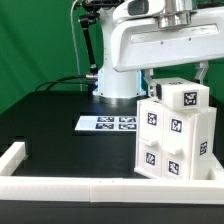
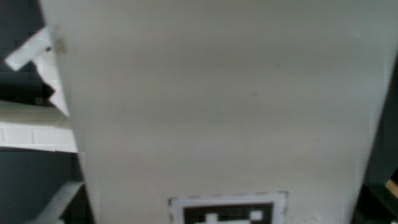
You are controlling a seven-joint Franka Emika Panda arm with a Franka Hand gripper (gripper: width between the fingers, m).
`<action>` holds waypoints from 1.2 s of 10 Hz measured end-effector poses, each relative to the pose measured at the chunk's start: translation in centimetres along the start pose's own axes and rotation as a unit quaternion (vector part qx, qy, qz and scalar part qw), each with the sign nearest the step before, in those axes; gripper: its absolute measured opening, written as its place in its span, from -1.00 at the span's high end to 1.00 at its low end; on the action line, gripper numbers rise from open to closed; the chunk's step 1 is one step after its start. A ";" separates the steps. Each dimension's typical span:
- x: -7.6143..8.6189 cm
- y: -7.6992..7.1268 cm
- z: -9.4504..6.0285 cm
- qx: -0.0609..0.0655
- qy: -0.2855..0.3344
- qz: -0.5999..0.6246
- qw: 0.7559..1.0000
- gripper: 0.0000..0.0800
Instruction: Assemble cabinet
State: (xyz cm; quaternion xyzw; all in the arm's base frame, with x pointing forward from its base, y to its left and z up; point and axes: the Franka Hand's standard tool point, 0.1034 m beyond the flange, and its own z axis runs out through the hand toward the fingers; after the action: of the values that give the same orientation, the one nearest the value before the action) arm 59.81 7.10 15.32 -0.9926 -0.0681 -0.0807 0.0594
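While the arm hangs over the cabinet point(image 1: 176, 133), its gripper grips the top block. At nine o'clock lies the marker board point(image 1: 107, 123); the border rail point(image 1: 60, 185) runs at six.

You see the large white box-shaped plastic cabinet point(image 1: 174, 132) with a smooth, matt skin; up close point(image 2: 222, 100) it looks even and faintly satiny, its square black-and-white tags printed flat. The black table top point(image 1: 50, 120) looks matt. The robot's white arm casing point(image 1: 150, 45) shows a glossy plastic sheen.
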 end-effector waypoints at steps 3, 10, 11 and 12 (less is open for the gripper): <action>0.1 0.0 0.0 0.008 0.008 0.112 0.994 -0.40; 0.0 -0.6 -0.2 0.031 0.026 0.405 0.913 -0.40; 0.0 -0.8 -0.1 0.034 0.024 0.442 0.896 -0.40; 0.0 -1.2 -0.1 0.036 0.021 0.482 0.875 -0.40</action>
State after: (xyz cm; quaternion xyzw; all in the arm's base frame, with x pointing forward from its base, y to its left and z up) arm 59.59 8.26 15.50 -0.8979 0.4168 -0.0601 0.1285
